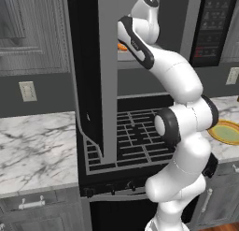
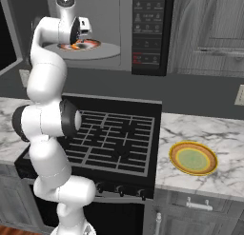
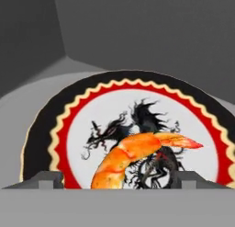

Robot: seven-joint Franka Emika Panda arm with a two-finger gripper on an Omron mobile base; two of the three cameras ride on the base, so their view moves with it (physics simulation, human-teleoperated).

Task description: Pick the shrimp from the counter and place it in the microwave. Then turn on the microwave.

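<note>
One curved orange shrimp (image 3: 137, 157) lies on a round plate with a dragon design (image 3: 69, 129) inside the microwave (image 2: 143, 34), and you see it between the two dark fingertips of the end effector (image 3: 119, 179), which stand wide apart with nothing clamped between them. The shrimp's glossy, segmented body arches from a thick pale-orange end at the bottom to a thin red-tipped tail on the right. The plate has a black rim, a scalloped cream-and-red band and a white centre with an inked black dragon. It rests on the smooth grey turntable (image 2: 107, 51) in the flat grey cavity. From the right base view you find the white arm reaching into the opening beside the black keypad panel (image 2: 147, 27). Below sit the black grated stove top (image 2: 119, 134) and the veined white marble worktop (image 2: 219, 134), which carries a round yellow-rimmed green plate (image 2: 193, 159).
</note>
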